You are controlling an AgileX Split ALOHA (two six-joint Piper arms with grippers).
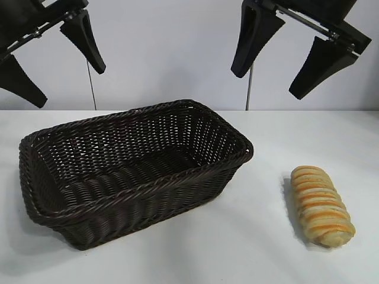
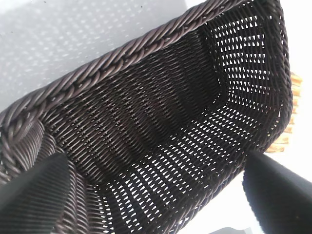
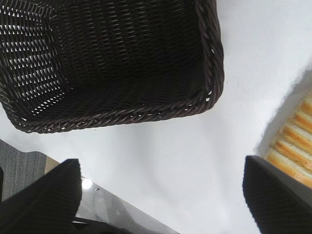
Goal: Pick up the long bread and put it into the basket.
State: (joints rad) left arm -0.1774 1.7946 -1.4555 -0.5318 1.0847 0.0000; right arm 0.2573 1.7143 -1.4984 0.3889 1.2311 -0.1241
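Note:
The long bread [image 1: 320, 205], golden-tan with orange and cream crosswise stripes, lies on the white table at the front right; part of it shows in the right wrist view [image 3: 294, 148]. The basket [image 1: 136, 171], dark brown wicker with a braided rim, stands left of centre with nothing inside. My right gripper [image 1: 266, 86] hangs open high above the table, behind the bread and between it and the basket. My left gripper [image 1: 72, 89] hangs open above the basket's far left end; its view looks down into the basket [image 2: 161, 122].
The white table [image 1: 254, 236] has bare surface in front of the basket and around the bread. Its edge [image 3: 122, 202] shows in the right wrist view. A plain white wall stands behind the arms.

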